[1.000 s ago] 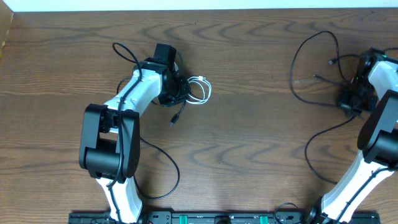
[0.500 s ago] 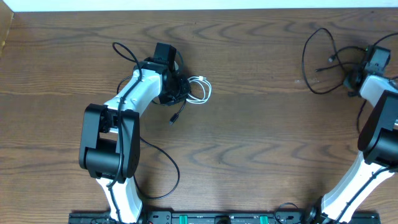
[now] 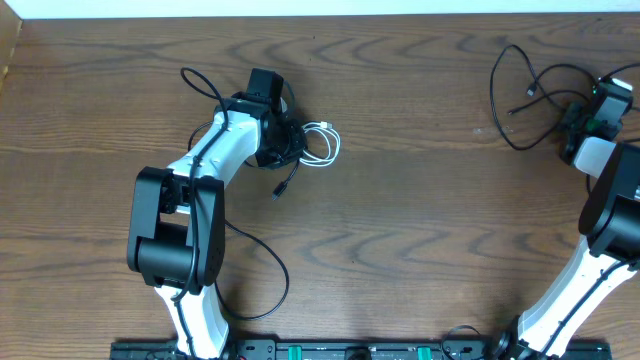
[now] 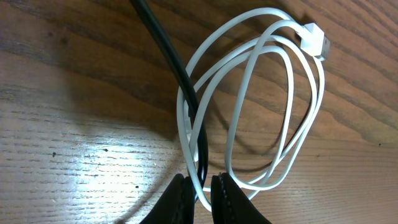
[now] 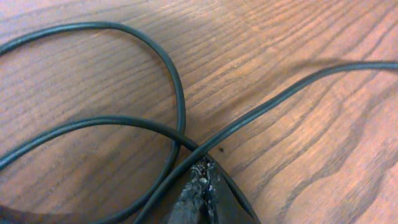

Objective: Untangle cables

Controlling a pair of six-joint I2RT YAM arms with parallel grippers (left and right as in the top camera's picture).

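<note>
**Overhead shows a cable at each gripper**

On the wooden table (image 3: 400, 220), the left gripper (image 3: 283, 150) sits at the far left-centre over a small bundle. The coiled white cable (image 3: 335, 145) lies just to its right, and a black plug end (image 3: 282, 192) trails toward the near side. The left wrist view shows the jaws nearly together. White strands run into the narrow gap, and the black cable (image 4: 166, 48) crosses the coil and dips between the fingertips (image 4: 180, 196) too. The white plug (image 4: 315, 36) rests on the wood.

At the far right edge, the right gripper (image 3: 578, 122) touches the loose black cable (image 3: 494, 95), which sprawls in open loops. Its jaws are pressed together where two strands cross. I cannot tell whether a strand is caught.
</note>
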